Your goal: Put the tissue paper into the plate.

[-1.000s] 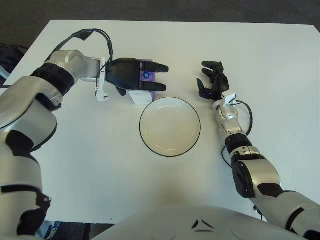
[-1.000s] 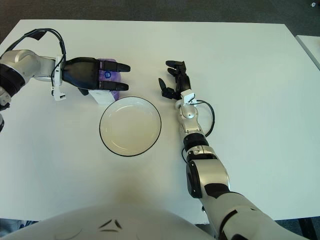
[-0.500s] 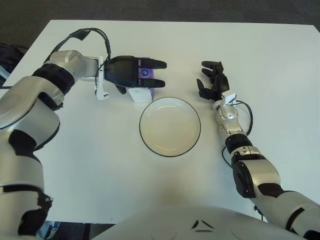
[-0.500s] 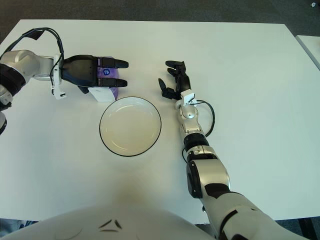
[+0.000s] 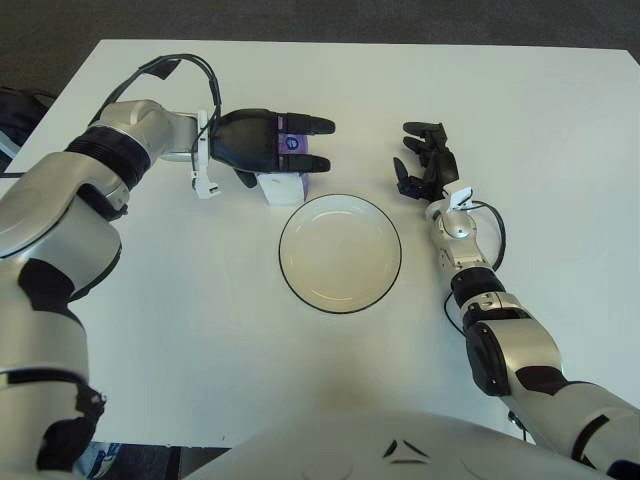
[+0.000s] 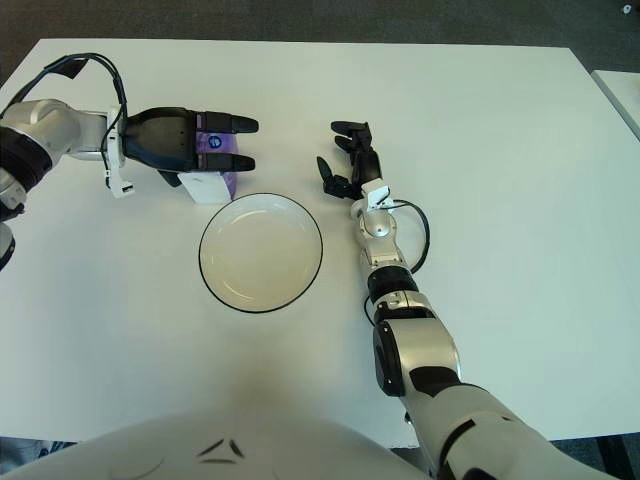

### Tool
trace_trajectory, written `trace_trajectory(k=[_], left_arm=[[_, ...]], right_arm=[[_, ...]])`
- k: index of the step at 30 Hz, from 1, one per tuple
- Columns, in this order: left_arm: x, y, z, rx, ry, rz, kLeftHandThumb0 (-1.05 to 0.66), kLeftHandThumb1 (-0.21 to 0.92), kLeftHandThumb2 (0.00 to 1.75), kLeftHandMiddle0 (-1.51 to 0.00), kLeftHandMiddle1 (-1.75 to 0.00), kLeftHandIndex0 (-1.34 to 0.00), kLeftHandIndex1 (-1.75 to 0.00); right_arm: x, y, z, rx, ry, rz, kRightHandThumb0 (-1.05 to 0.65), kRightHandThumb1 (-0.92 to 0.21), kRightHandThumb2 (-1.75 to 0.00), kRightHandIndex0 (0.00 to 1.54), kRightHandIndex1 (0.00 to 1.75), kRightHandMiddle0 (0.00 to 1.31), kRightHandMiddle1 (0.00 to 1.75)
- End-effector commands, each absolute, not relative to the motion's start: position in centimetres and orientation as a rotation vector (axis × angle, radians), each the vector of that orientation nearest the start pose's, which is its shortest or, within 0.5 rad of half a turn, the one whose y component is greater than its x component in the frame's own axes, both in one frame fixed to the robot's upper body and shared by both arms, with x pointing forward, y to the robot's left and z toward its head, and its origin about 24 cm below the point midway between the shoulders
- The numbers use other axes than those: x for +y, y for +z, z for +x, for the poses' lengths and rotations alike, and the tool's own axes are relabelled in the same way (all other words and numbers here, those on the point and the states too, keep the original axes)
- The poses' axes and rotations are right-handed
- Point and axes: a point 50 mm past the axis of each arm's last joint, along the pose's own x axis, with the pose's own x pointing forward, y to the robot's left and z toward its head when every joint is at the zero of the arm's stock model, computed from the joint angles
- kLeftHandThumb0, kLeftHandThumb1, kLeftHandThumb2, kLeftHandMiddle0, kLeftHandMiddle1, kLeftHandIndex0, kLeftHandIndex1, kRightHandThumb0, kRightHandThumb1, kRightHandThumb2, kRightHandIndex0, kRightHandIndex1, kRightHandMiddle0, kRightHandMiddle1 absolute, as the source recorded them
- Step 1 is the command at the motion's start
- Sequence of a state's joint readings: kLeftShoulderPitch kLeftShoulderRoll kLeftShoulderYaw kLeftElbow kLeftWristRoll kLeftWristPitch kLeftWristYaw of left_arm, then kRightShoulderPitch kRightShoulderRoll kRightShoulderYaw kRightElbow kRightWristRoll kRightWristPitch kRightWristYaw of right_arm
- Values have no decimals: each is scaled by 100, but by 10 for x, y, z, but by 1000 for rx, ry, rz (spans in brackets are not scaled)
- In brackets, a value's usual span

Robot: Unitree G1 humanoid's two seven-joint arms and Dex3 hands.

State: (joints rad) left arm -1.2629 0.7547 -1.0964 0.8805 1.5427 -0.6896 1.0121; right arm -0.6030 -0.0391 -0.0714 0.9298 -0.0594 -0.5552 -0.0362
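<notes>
Tissue pack (image 5: 285,180) now sits under the left robot hand (image 5: 262,148) (fingers still extended), yet to be gripped and lifted toward the plate (image 5: 340,253); the right robot hand (image 5: 424,165) hangs relaxed and empty beside the plate.

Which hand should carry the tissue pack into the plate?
Left. The left hand is already over the tissue pack, fingers still extended, just beyond the plate. The right hand is across the plate, holding nothing.
</notes>
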Motion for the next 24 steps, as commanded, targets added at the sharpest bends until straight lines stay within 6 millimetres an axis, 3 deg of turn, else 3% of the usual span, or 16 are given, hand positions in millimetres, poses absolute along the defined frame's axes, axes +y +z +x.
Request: trace_trajectory(k=[1,2,3,6,8,9,12,24], left_arm=[[157,178,363,2026,1019,-2812,-43,51,78,-16,-100,0,-95],[157,178,363,2039,1007,-2817,-41,49,81,-19,-127,0,-108],[157,178,363,2048,999,-2820,-12,52,86,-28,-143,-2,-120],[157,178,364,2043,980,-2845,23,51,100,-40,-164,-6,-141],[157,178,364,2015,979,-2857,32,49,105,-43,-169,-10,-150],[157,177,364,2002,980,-2860,20,50,103,-46,-171,-21,-149],[157,177,365,1985,983,-2860,6,50,102,-50,-173,-35,-147],[153,174,365,1953,943,-2833,0,34,119,-61,-175,-57,-140]], right_arm=[[-142,-67,271,364,46,-71,-42,-55,-88,34,85,0,119],[-142,-67,271,364,46,-71,-42,-56,-88,34,85,0,119],[-142,-67,271,365,45,-71,-42,-56,-88,34,85,0,119],[-142,-67,271,364,42,-71,-42,-57,-87,35,85,0,119],[-142,-67,271,364,41,-72,-42,-57,-87,34,85,0,119],[-142,-67,271,365,40,-72,-42,-57,-87,34,85,0,119],[-142,-68,271,366,38,-72,-42,-57,-87,33,85,0,119],[-142,-67,271,366,36,-71,-41,-54,-89,31,88,2,121]])
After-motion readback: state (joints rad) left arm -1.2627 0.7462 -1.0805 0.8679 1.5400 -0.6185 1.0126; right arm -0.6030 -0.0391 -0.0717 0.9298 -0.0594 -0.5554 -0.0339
